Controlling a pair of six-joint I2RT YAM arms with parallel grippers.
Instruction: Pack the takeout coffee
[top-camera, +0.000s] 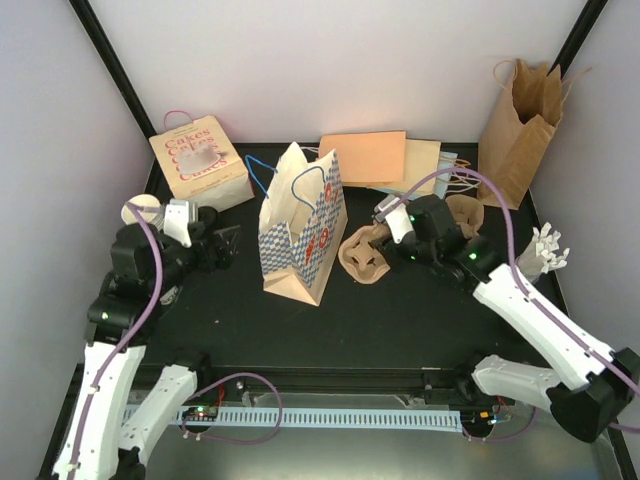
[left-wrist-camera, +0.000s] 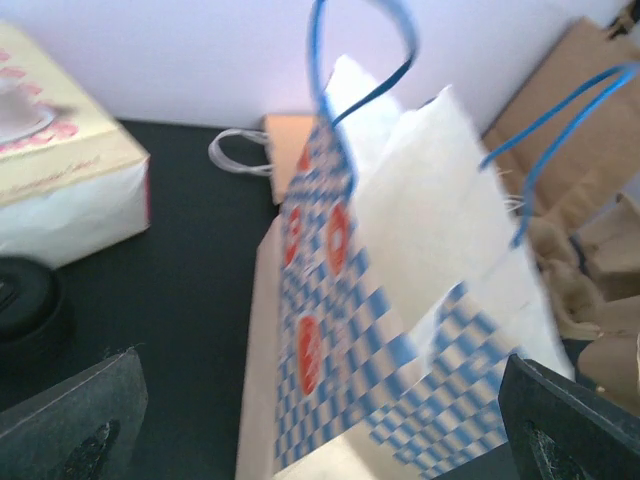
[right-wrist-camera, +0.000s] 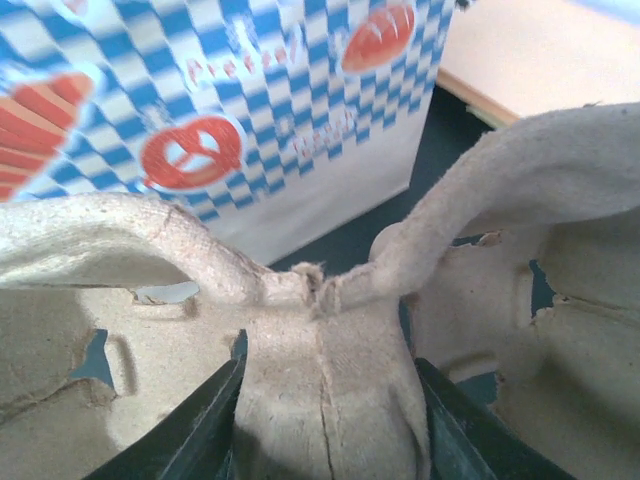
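Observation:
A cream-white paper cup (top-camera: 143, 210) of the takeout coffee stands at the far left, behind my left arm. A round black lid (left-wrist-camera: 25, 310) lies at the left edge of the left wrist view, beside the cake box. My left gripper (top-camera: 225, 250) (left-wrist-camera: 320, 440) is open and empty, pointing at the side of the blue-and-white checked paper bag (top-camera: 300, 225) (left-wrist-camera: 400, 300). My right gripper (top-camera: 378, 242) (right-wrist-camera: 325, 400) is around the centre post of a brown pulp cup carrier (top-camera: 362, 257) (right-wrist-camera: 330, 340), just right of that bag.
A "Cakes" box (top-camera: 200, 165) sits at the back left. Flat orange paper bags (top-camera: 365, 155) lie at the back centre, a tall brown paper bag (top-camera: 520, 125) stands at the back right, and the other half of the pulp carrier (top-camera: 467, 210) shows behind my right wrist.

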